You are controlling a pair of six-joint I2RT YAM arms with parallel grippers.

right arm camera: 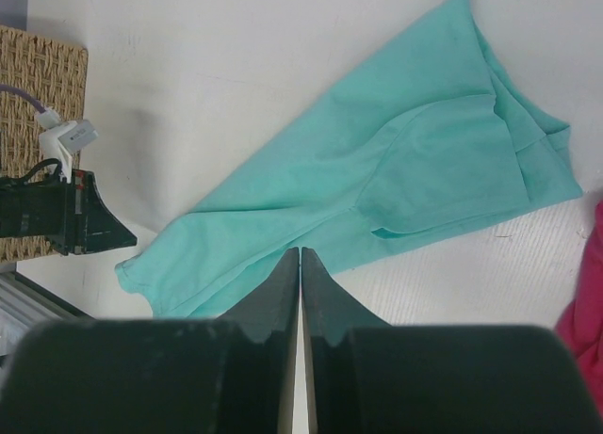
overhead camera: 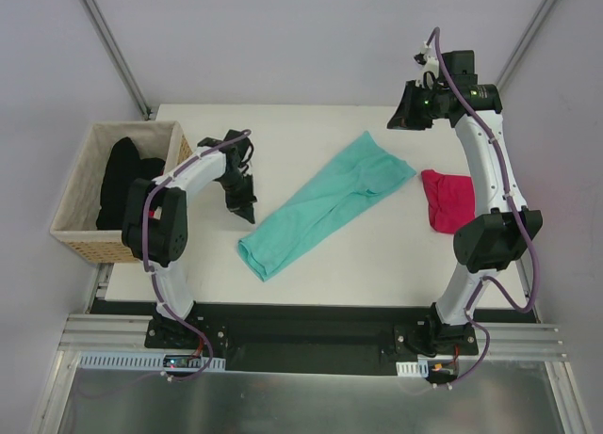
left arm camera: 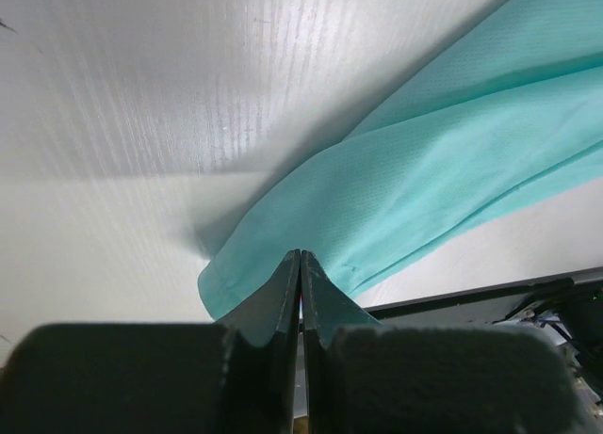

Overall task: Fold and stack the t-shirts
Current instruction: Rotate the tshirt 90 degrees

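Overhead, both wrists: common teal t-shirt (overhead camera: 325,205)

Plain teal-green t-shirt (overhead camera: 325,203), no print. Plain magenta-pink t-shirt (overhead camera: 448,200). Solid black t-shirts (overhead camera: 121,184) inside the tan woven basket (overhead camera: 85,244). White table (overhead camera: 283,133), faint fine ribbing. The left arm (overhead camera: 193,175) and right arm (overhead camera: 490,166) are white with black joints; purple cables (overhead camera: 532,265).

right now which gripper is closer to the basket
Left. The left gripper is a short way off the basket; the right gripper is across the table, beyond the teal shirt.
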